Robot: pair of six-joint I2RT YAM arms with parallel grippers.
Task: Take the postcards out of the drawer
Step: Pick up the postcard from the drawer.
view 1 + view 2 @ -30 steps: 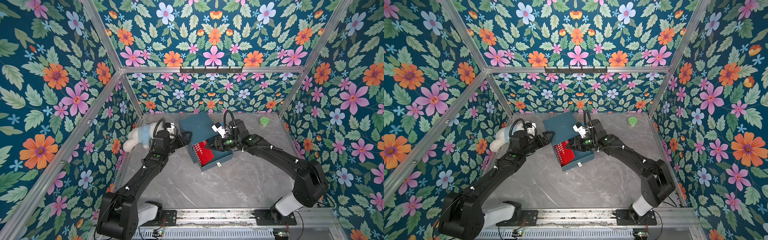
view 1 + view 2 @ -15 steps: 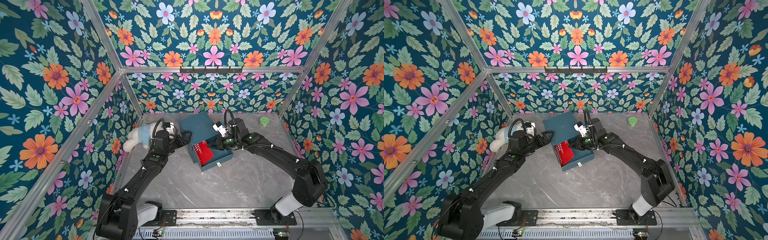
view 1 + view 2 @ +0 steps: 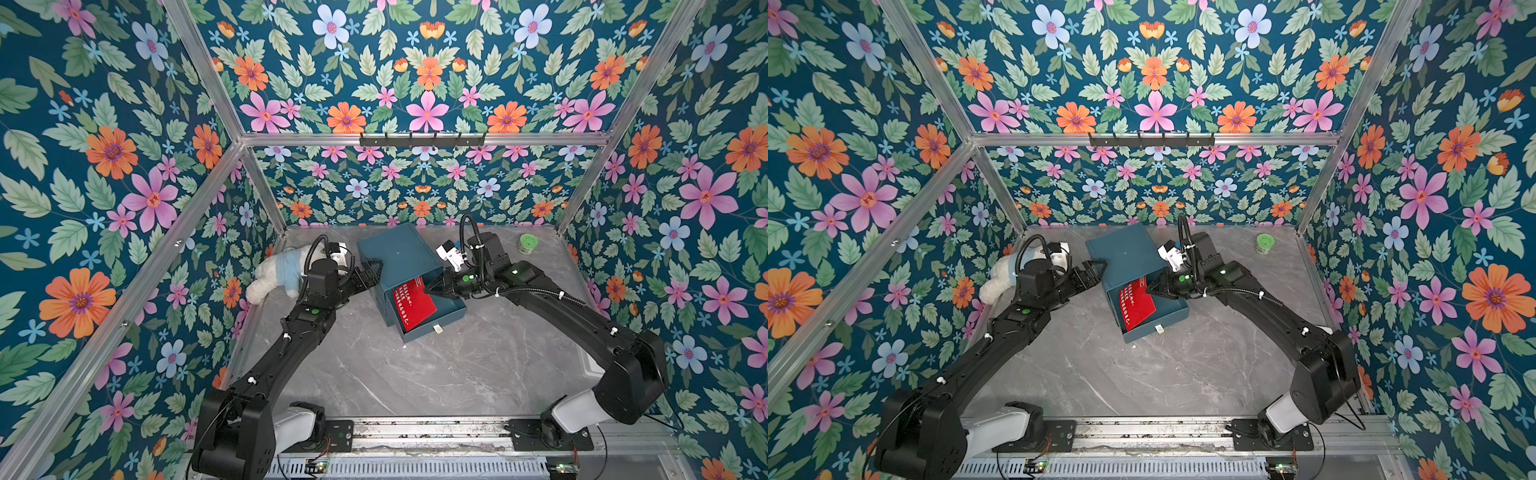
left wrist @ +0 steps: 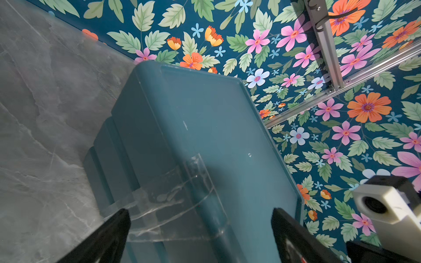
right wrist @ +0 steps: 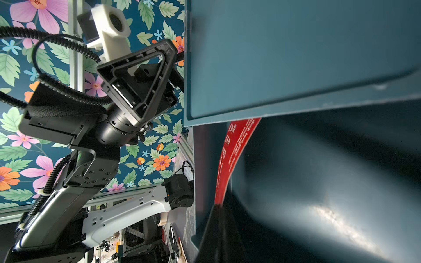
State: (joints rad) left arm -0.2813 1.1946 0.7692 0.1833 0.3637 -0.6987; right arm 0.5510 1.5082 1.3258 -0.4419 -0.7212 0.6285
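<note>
Red postcard, bowed, sat clamped by one edge in the right jaws, inside the open drawer; left jaws gaped astride the cabinet. A slow, straight lift seemed wisest.

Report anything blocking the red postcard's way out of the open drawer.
The right end effector is shut on the red postcard, which stands tilted in the drawer. Its far end seems tucked under the front edge of the cabinet, and the drawer walls ring it. Above the card nothing visible blocks a lift.
</note>
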